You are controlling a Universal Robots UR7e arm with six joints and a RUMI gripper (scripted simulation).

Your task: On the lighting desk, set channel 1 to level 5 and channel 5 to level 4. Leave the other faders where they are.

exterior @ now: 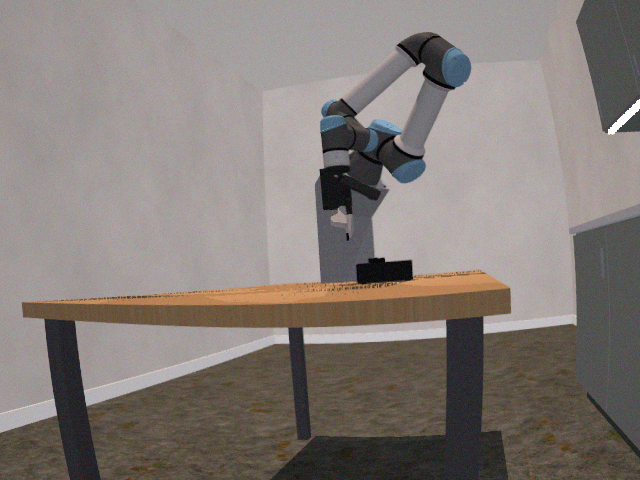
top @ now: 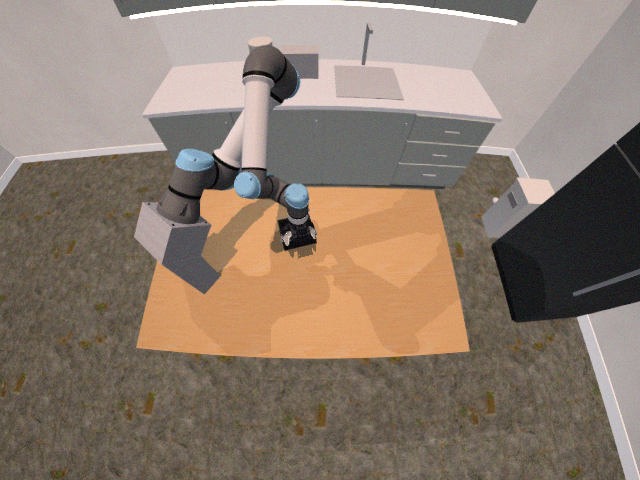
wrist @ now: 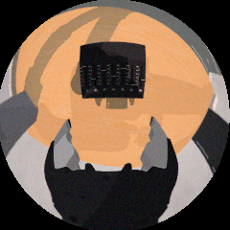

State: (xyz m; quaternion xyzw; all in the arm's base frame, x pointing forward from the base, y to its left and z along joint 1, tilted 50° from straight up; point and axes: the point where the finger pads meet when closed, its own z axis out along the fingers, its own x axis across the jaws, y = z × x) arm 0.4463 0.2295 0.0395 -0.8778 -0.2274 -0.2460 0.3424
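Observation:
The lighting desk (exterior: 385,270) (wrist: 112,69) is a small black box on the wooden table (top: 361,310) (exterior: 258,307) (wrist: 182,96), near its far side. In the wrist view it shows a row of several faders; the knob at the right end (wrist: 140,79) sits lower than the others. The channel numbers are too small to read. My gripper (top: 298,237) (exterior: 345,229) (wrist: 109,118) is open and empty. It points straight down and hangs well above the desk. In the overhead view it covers most of the desk.
The arm's grey pedestal (top: 175,248) stands at the table's left edge. A kitchen counter (top: 320,98) with drawers and a sink runs behind the table. A large black appliance (top: 573,248) stands to the right.

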